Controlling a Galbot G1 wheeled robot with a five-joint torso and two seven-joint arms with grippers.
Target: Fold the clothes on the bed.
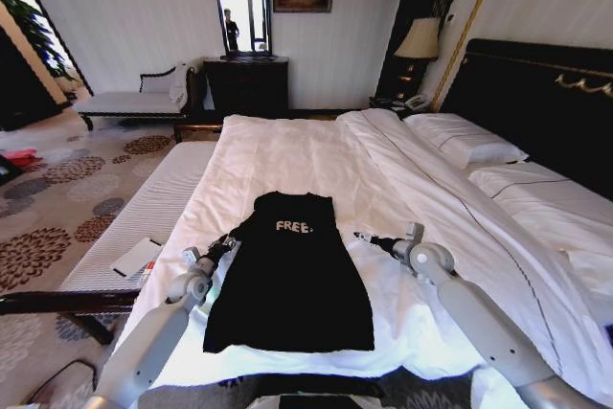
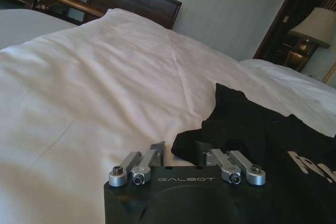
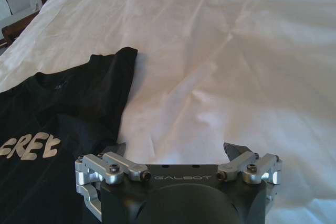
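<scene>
Partly folded T-shirt (image 1: 292,280) on bed (image 1: 287,155); left tool (image 2: 181,153) apart, right tool (image 3: 176,153) apart, left sleeve showing.

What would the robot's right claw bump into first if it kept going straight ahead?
Probably just the white duvet: the right gripper points across bare bedding, with the black T-shirt off to one side.

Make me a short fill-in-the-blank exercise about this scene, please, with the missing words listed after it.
1. The T-shirt lying on the bed is ____ in colour.
2. The white letters on its chest spell ____.
3. The left end effector is at the shirt's sleeve, and the right end effector is over the ____ duvet beside the shirt.
4. The fingers of the right end effector are ____.

Missing words: black; FREE; white; open
</scene>
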